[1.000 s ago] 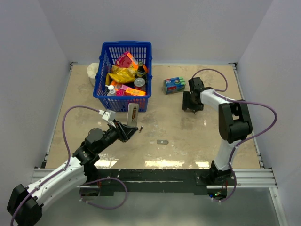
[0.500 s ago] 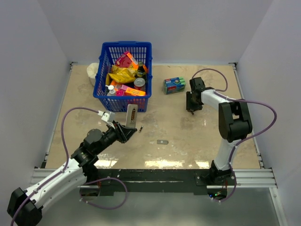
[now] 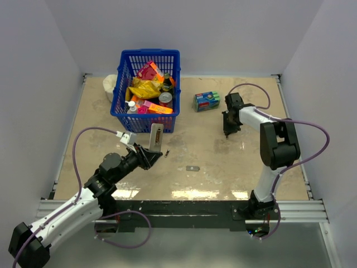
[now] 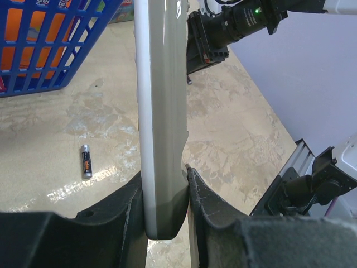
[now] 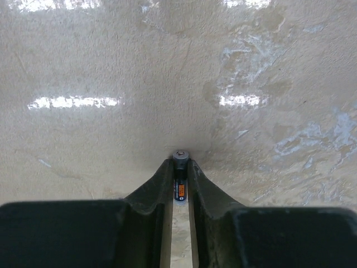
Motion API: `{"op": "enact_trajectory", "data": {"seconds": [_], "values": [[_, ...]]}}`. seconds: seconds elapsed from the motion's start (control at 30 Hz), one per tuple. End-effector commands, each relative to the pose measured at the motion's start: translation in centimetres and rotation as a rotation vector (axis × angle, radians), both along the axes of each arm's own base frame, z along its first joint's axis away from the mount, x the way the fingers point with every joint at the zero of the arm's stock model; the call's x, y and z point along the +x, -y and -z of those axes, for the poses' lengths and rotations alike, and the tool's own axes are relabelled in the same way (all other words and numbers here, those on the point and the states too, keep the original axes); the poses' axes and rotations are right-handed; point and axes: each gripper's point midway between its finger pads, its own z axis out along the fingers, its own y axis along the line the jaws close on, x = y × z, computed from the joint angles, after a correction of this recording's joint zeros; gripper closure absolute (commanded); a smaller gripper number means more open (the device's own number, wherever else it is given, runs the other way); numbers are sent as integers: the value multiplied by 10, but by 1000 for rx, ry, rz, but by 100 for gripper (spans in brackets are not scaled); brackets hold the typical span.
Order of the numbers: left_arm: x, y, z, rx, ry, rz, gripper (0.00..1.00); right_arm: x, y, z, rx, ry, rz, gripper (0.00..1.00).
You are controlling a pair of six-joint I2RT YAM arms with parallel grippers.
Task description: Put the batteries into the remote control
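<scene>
Judging from how things lie, the loading has barely begun: no cell sits in the remote control [image 4: 160,100] yet. The left gripper [image 4: 164,195] is clamped on its lower end and holds it upright just in front of the blue basket [image 3: 146,120]. In the top view a dark slot shows on its face, probably the open compartment. A small grey piece lying on the surface [image 3: 240,162] between the arms may be the cover [image 3: 193,168].

The right gripper [image 5: 178,167] is pressed down at the surface with its fingers closed on a battery [image 5: 179,188], whose paler tip pokes out beyond them. The second battery [image 4: 86,161] lies loose on the surface just beside the remote's base.

Left to do: carry the held battery across, seat it, fetch the second battery, seat that, and likely refit the cover.

The middle of the surface between the arms offers open room for the transfer. The basket crowds the remote from behind, the blue-green box [image 3: 207,100] sits near the right gripper, and the side walls [image 3: 312,84] close off either flank.
</scene>
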Motion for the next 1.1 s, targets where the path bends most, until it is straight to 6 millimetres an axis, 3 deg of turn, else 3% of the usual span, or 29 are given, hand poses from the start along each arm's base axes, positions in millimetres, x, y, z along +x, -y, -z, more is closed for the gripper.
{"op": "enact_trajectory", "data": {"seconds": [0.0,0.17,0.27,0.33,0.43,0.5,0.53,0.6,0.63,0.7,0.77,0.93,1.07], "values": [[3,4,-27,-51,72,14,100,-25,-1,4,20,-73,-12,89],[3,7,-28,-76,78,20,100,-16,-8,-16,46,9,-32,96],[4,9,-35,-122,101,24,100,-10,-29,-48,83,129,-82,96],[4,12,-34,-135,98,30,100,-5,-45,-80,114,254,-104,96],[5,14,-35,-167,100,35,100,-6,-90,-128,198,444,-181,94],[5,15,-38,-198,108,40,100,-18,-123,-150,262,529,-226,94],[4,15,-37,-208,106,40,100,-22,-146,-180,330,632,-263,94],[4,15,-41,-240,115,37,100,-32,-165,-201,404,710,-290,93],[4,15,-41,-251,108,36,100,-41,-183,-231,475,805,-328,92],[6,15,-42,-266,106,27,100,-52,-196,-246,523,866,-356,92],[7,14,-45,-285,102,20,100,-67,-213,-277,606,958,-390,92],[12,11,-53,-334,106,-13,100,-99,-241,-314,746,1082,-438,92],[14,9,-58,-358,120,-32,100,-115,-255,-332,816,1128,-463,91]]}}
